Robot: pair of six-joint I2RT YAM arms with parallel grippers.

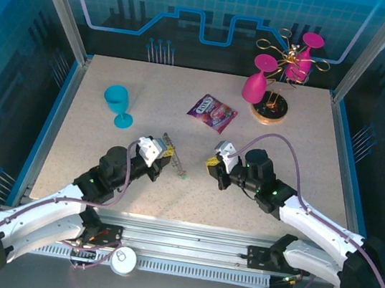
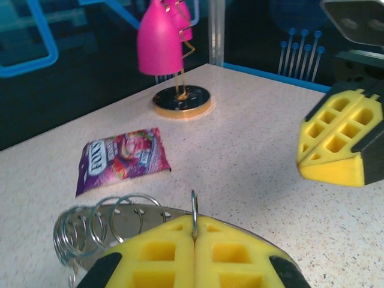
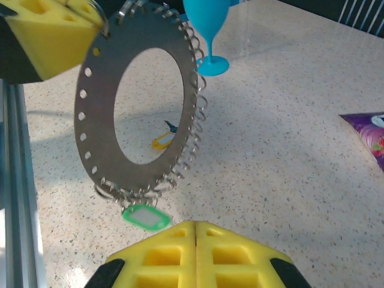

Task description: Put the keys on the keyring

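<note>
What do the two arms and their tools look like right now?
The left arm and right arm are white near the base, black toward the wrist, each trailed by a purple cable. The left tool and right tool have black fingers with yellow gridded pads.

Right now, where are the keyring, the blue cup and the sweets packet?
keyring (image 3: 97, 129): right wrist view, flat grey band.
blue cup (image 1: 116, 96): top external view, bowl.
sweets packet (image 2: 123, 157): left wrist view, middle.

We stretch both our arms forward with bent elbows, and our two hands end up near each other, not touching. Our left hand (image 1: 167, 155) pinches a wire loop of the flat dark grey metal keyring (image 3: 95, 120). Our right hand (image 1: 213, 163) has its yellow pads pressed together, holding nothing.
</note>
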